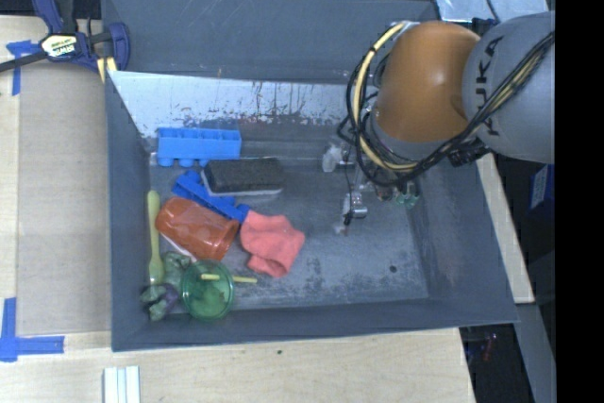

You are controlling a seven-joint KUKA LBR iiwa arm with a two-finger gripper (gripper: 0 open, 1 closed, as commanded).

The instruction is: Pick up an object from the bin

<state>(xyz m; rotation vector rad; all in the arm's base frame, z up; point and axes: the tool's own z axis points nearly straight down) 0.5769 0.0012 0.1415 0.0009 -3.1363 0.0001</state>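
My gripper hangs below the arm's orange cover, over the bare bin floor right of centre, with nothing seen in it. The nearest loose thing is a crumpled pink cloth, lying to the gripper's left and a little nearer the front. A black rectangular block lies further left, near the back wall. Both are apart from the gripper.
A heap fills the bin's left side: a blue toothed brick, a flat blue piece, an orange-red translucent container, a green round cup and a yellow-green stick. The arm reaches over the right rim.
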